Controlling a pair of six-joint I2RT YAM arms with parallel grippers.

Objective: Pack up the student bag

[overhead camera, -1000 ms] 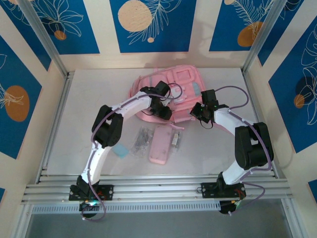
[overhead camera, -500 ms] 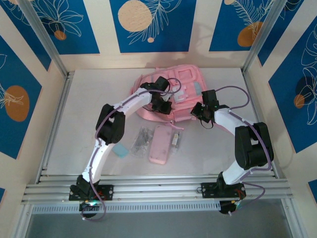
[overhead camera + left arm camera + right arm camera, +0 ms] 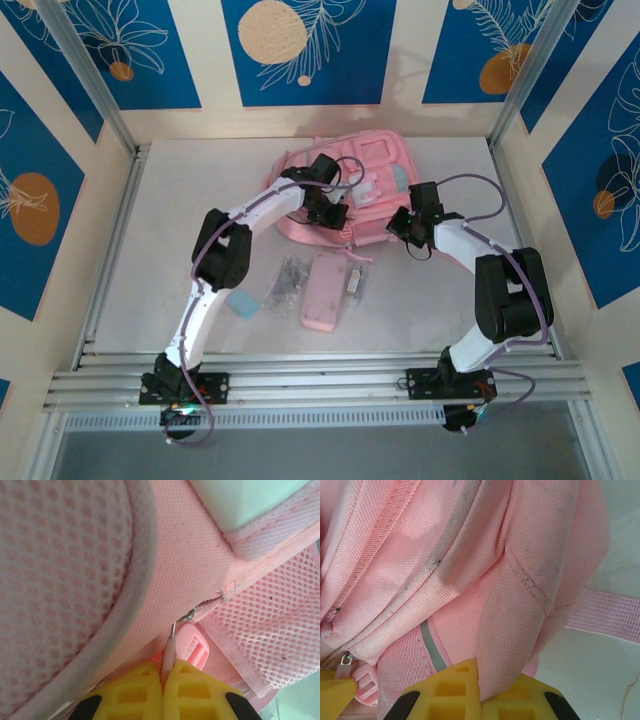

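Student bag, a big soft pink fabric backpack, lies by the far edge of the bench, about mid-width. I've got the left gripper pinched tight on its small pink zipper pull. The right gripper is clamped on a fold of pink fabric at the bag's right side.

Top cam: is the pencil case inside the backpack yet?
No, the pink pencil case lies flat on the table, on the near side of the pink backpack, not inside it.
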